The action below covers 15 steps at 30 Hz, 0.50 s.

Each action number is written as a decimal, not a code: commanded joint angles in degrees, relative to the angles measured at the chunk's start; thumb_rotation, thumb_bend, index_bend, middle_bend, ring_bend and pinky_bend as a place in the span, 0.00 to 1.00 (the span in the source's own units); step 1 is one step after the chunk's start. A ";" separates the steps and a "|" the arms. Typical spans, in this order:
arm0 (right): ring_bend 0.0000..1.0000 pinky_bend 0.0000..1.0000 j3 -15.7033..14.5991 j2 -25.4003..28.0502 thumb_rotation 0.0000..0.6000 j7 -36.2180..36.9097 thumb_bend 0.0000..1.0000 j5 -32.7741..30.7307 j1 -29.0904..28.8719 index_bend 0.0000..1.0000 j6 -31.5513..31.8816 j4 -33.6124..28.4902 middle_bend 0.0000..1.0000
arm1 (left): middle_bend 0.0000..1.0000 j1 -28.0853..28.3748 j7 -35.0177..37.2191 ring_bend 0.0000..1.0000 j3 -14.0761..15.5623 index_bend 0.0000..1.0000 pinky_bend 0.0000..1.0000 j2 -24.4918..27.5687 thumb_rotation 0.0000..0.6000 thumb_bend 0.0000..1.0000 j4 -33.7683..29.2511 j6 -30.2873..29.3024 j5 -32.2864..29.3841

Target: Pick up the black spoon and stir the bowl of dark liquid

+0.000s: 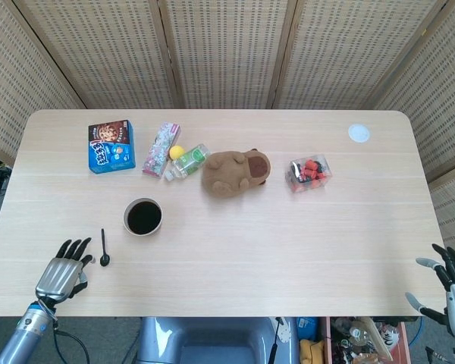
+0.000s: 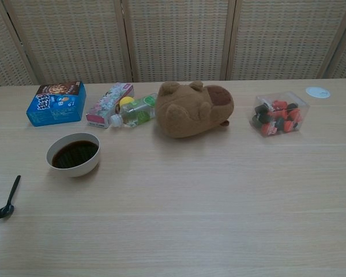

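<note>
Positioned beside the slim black plastic spoon (image 1: 104,248) for pickup, left hand (image 1: 63,274) fingers apart, apparently empty; right hand (image 1: 449,287) likewise.

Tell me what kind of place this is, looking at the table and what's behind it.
Probably an indoor test or demo space, not a home kitchen: a plain wooden table screened by woven folding panels, with unrelated props laid out, among them a plush toy, a snack box and a bowl of dark liquid.

table (image 1: 227,250): pale matt wood | spoon (image 1: 104,247): glossy black plastic | toy (image 1: 236,172): brown plush | left hand (image 1: 63,271): silvery metal
</note>
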<state>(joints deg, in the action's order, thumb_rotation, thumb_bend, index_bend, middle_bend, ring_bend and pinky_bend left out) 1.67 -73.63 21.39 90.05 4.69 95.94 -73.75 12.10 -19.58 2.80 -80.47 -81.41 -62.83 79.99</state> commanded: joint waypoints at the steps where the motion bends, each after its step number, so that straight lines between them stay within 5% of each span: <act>1: 0.10 0.24 0.05 0.00 1.00 0.08 0.30 -0.09 0.09 0.35 0.07 0.06 0.21 | 0.00 0.46 -0.21 0.00 0.02 0.33 0.00 -0.83 0.49 1.00 0.69 0.70 -0.56; 15: 0.10 0.24 0.10 -0.09 1.00 0.34 0.30 -0.52 0.64 0.35 0.16 0.49 0.21 | 0.00 1.62 -0.75 0.00 0.34 0.33 0.00 -3.17 0.48 1.00 2.26 2.82 -2.44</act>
<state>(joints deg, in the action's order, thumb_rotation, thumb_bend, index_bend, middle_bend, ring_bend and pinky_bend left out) 1.77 -73.73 21.73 89.53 5.33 96.10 -73.26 13.69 -20.29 3.14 -83.60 -79.18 -60.04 77.57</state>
